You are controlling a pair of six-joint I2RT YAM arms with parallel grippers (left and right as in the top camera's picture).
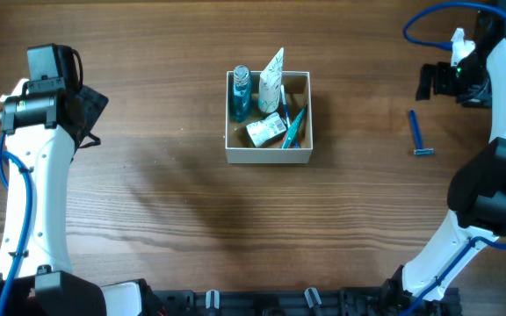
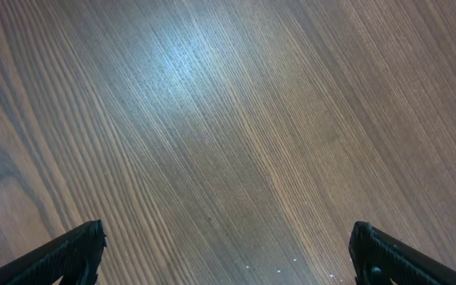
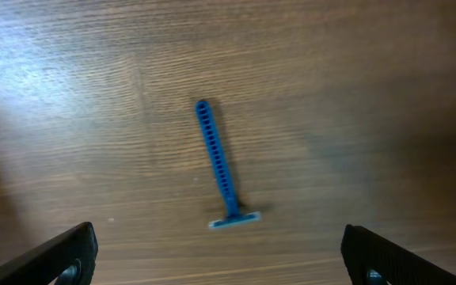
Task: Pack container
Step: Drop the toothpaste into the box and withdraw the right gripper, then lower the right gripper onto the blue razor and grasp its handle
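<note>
The container (image 1: 268, 158), a small white-walled box with a tan inside, stands mid-table. It holds a teal bottle (image 1: 240, 91), a white tube (image 1: 271, 77), a small white packet (image 1: 265, 131) and a blue-green toothbrush (image 1: 293, 127). A blue razor (image 1: 418, 132) lies on the table to the right, also in the right wrist view (image 3: 220, 164). My right gripper (image 3: 220, 257) is open and empty, raised above the razor. My left gripper (image 2: 228, 253) is open and empty over bare wood at the far left.
The wooden table (image 1: 148, 202) spreads around the box. The left arm (image 1: 38, 158) stands at the left edge. The right arm (image 1: 490, 167) curves along the right edge, close to the razor.
</note>
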